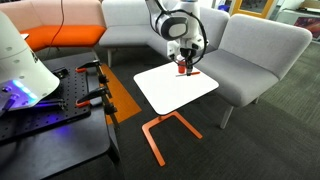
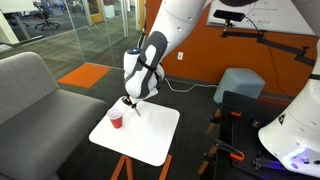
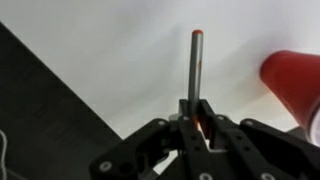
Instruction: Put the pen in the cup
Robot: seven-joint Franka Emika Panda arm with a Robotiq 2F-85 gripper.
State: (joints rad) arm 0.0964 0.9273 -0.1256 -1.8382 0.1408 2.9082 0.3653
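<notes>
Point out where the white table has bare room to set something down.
Most of the white table is bare, from the cup across to the opposite edges. Crowded only along the cup's edge, where the pincer holds the pen just beside it.

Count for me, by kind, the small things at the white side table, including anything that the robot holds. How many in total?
Pens: 1, the pen, held between the fingers over the white table.
Cups: 1, the red cup, standing on the table.
Total: 2
</notes>
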